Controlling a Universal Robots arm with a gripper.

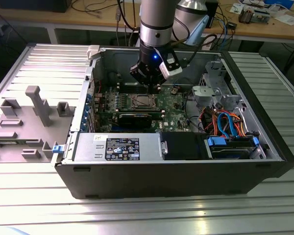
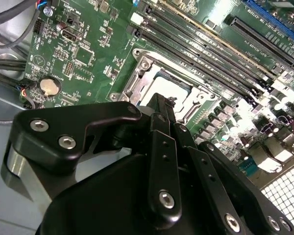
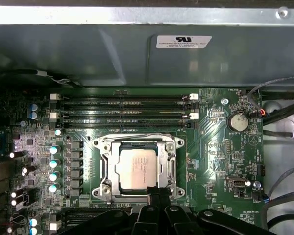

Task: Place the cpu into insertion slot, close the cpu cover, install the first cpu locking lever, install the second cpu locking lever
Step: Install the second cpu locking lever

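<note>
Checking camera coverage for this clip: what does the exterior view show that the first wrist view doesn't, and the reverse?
Exterior view alone: the whole open computer case, the power supply box along its near side, the drive bay with orange and blue cables, the grey fixture tray at that view's left, and the arm above the board.

First wrist view alone: a close look down at the cpu seated in the socket with the cpu cover framing it, plus the coin battery.

Both: the green motherboard, the socket, and the pincer close beside it.

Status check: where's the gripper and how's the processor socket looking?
Gripper fingers together, low at socket edge. Small square silver-topped cpu seated in slot. Thin silvery metal cpu cover down around it. Nothing in the way.
</note>
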